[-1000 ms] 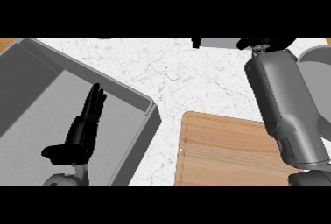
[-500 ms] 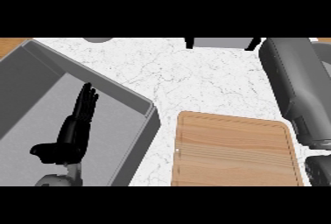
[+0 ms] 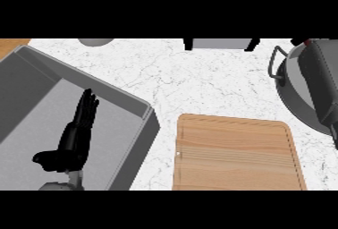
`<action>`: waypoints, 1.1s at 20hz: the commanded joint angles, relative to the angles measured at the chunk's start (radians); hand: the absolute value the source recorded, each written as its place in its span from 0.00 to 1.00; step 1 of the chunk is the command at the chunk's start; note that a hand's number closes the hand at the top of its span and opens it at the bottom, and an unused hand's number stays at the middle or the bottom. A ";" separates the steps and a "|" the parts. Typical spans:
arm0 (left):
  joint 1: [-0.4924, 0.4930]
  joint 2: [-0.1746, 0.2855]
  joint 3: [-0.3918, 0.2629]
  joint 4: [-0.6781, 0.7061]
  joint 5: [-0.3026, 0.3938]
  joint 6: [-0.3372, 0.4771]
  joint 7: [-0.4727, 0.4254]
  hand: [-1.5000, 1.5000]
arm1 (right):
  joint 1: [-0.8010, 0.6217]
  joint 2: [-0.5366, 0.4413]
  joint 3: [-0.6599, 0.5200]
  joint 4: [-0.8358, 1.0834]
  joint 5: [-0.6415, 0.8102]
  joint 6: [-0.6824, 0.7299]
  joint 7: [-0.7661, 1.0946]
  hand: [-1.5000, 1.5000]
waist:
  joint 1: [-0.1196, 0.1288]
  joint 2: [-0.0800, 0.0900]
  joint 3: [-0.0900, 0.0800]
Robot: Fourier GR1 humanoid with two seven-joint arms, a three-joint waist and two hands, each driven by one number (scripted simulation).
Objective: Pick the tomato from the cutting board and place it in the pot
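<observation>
Head view, L to R.

- 9 o'clock: grey sink (image 3: pixel 33 76) set into the marble surface (image 3: pixel 198 80). Left hand (image 3: pixel 74 136) at 8 o'clock over the sink floor, fingers straight and relaxed, holding nothing, resting.
- 5 o'clock: cutting board (image 3: pixel 231 152), flat on the surface, just beside the sink's right wall. Top is bare, no tomato on it.
- 2–3 o'clock: pot (image 3: pixel 295 89), cut by the frame edge, loop handle (image 3: pixel 275 62) toward 10 o'clock of the pot. Right forearm (image 3: pixel 325 80) lies across the pot and hides most of its opening.
- Right hand: not made out. A dark sliver at the pot's 12 o'clock rim may be part of it; can't tell whether it is clenched, released or grasping anything.
- Tomato: only a sliver of red visible, by the dark sliver at the pot's far rim. Judged to be either in the right hand or already in the pot. Unconfirmed.

Risks (judgement):
1. If the tomato is in that hand and let go near the rim rather than over the middle, it could hit the rim and roll off across the surface.
2. The forearm sits close to the pot wall, so pulling back could nudge the pot or catch its handle.
3. Placement can't be checked while the forearm blocks the opening.
</observation>
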 commanded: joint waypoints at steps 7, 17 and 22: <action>-0.033 -0.031 -0.001 0.005 -0.003 0.017 0.011 0.50 | 0.123 -0.111 -0.121 0.085 -0.174 -0.105 -0.208 1.00 | -0.005 0.004 -0.007; 0.006 -0.012 -0.008 0.002 0.004 -0.001 -0.023 0.50 | 0.209 -0.204 -0.253 0.235 -0.312 -0.056 -0.238 1.00 | 0.008 0.011 -0.006; 0.012 0.013 0.008 -0.051 0.026 -0.014 0.026 0.50 | 0.216 -0.209 -0.304 0.240 -0.404 -0.002 -0.322 0.00 | 0.002 0.003 -0.006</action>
